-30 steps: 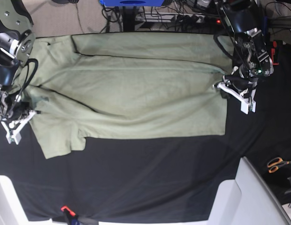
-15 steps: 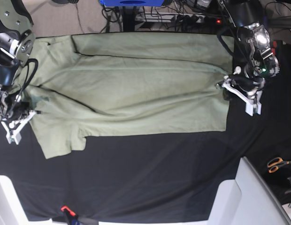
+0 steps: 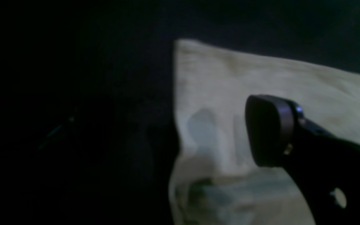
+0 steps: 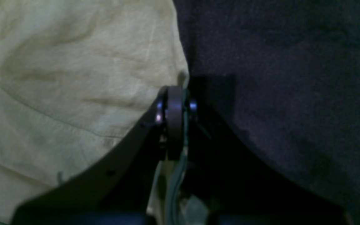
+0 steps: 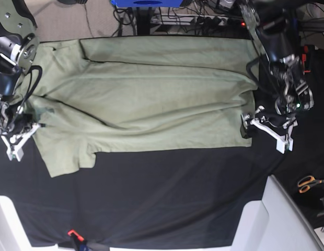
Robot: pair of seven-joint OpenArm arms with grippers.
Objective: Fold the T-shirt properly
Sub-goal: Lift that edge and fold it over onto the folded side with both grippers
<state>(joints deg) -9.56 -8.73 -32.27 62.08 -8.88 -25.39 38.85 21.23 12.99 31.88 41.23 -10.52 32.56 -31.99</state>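
The pale green T-shirt (image 5: 146, 99) lies spread flat on the black cloth (image 5: 167, 193), with a sleeve at the lower left. My left gripper (image 5: 266, 132) is open at the shirt's near right corner. In the left wrist view (image 3: 211, 137) one dark pad (image 3: 269, 131) hovers over the shirt's corner (image 3: 217, 81), and the other finger is lost in the dark. My right gripper (image 5: 15, 140) is at the shirt's left edge. In the right wrist view (image 4: 175, 125) its jaws are shut on a pinch of the shirt (image 4: 73, 78).
Orange-handled scissors (image 5: 308, 183) lie at the right edge. A white surface (image 5: 287, 219) rises at the lower right. A small orange clip (image 5: 72, 232) sits at the cloth's near edge. Cables and a blue box (image 5: 146, 2) lie beyond the far edge.
My left gripper has moved down the shirt's right edge toward its near corner. The right gripper has not moved, but the shirt's right part has shifted slightly.
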